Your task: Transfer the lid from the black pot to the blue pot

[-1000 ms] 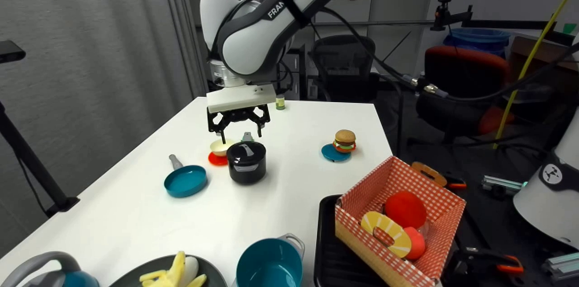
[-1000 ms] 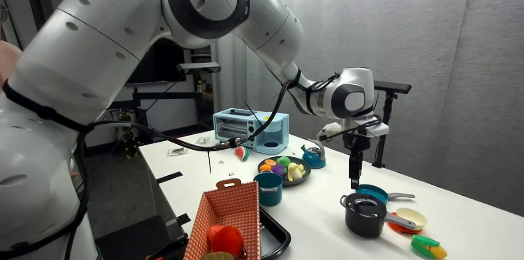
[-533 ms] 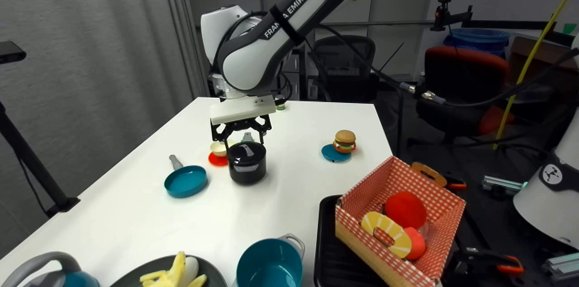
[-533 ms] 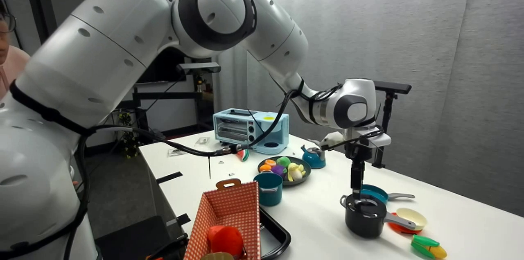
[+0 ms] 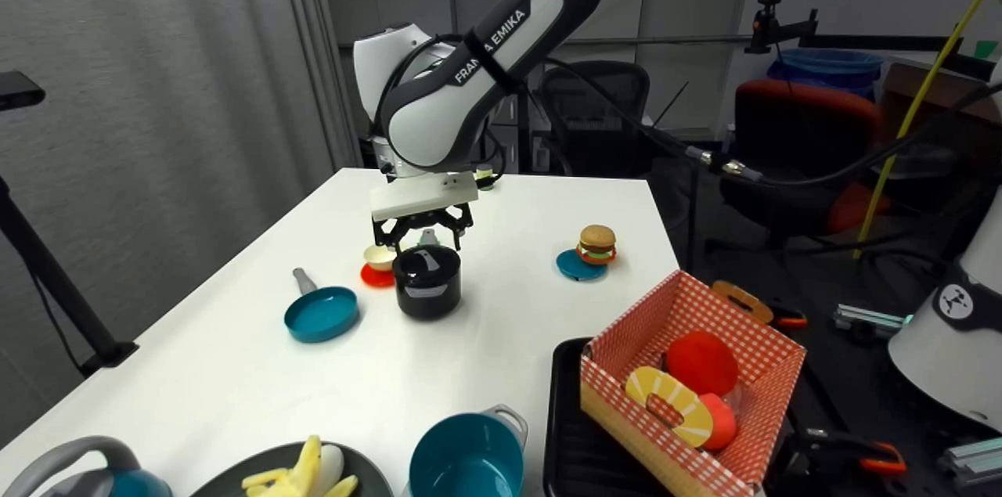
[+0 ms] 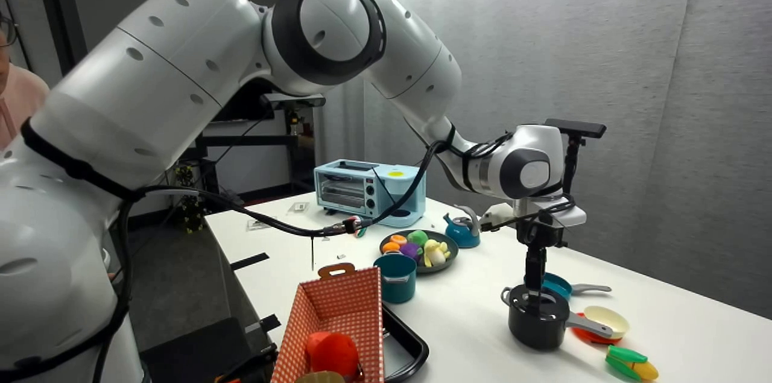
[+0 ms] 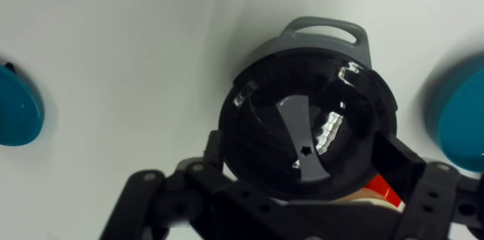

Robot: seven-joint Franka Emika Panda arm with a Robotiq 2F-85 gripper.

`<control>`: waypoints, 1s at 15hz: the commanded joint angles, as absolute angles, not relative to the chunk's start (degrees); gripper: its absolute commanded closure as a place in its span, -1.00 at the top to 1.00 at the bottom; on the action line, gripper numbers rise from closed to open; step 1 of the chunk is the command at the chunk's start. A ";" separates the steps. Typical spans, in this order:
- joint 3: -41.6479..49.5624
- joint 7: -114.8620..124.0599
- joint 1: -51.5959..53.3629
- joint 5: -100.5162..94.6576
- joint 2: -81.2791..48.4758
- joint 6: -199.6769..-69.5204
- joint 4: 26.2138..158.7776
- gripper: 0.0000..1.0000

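The black pot (image 5: 428,300) stands upright on the white table in both exterior views (image 6: 534,333). The lid (image 5: 433,261) sits on it; it looks dark and glossy, with a grey bar knob, in the wrist view (image 7: 264,130). My gripper (image 5: 428,246) points down just above the lid, as it also does in an exterior view (image 6: 534,297). In the wrist view its fingers (image 7: 300,147) are spread wide at either side of the lid, with the knob between them. Whether they touch the rim cannot be told. The blue pot (image 5: 470,454) stands lidless, also in an exterior view (image 6: 396,283).
A teal pan (image 5: 321,315) lies beside the black pot. A cream bowl (image 6: 606,318) on a red plate and toy corn (image 6: 630,364) lie near its handle. A checkered basket (image 5: 626,333) on a black tray (image 5: 567,434) stands near the blue pot. A kettle (image 6: 463,233) is farther along.
My gripper has come down from above the black pot to lid height and shifted slightly sideways, centring over the lid. The pots and the lid have not moved.
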State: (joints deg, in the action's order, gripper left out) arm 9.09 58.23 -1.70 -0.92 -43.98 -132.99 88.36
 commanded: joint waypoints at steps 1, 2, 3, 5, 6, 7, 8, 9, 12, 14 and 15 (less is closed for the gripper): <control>9.08 56.17 -2.48 0.91 -46.10 -132.91 85.19 1.00; 9.07 56.09 -2.58 0.92 -46.32 -132.98 85.03 1.00; 9.05 55.99 -2.65 0.94 -46.55 -132.97 84.76 1.00; 9.04 55.78 -2.72 0.97 -47.04 -132.99 84.24 0.99; 9.06 55.70 -2.72 0.96 -47.28 -132.98 83.99 0.97; 9.06 55.62 -2.73 0.97 -47.53 -132.98 83.76 0.89; 8.99 55.49 -2.77 1.05 -47.79 -132.97 83.55 0.72; 8.96 55.42 -2.78 1.10 -47.97 -132.98 83.38 0.68; 8.86 55.37 -2.78 1.17 -48.37 -133.01 82.48 -0.01; 8.86 55.36 -2.72 1.13 -48.38 -133.09 82.42 -0.10; 8.84 55.33 -2.70 1.11 -48.41 -133.11 82.25 -0.24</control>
State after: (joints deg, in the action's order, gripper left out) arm 8.97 57.27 -2.15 -0.91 -46.76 -132.99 84.36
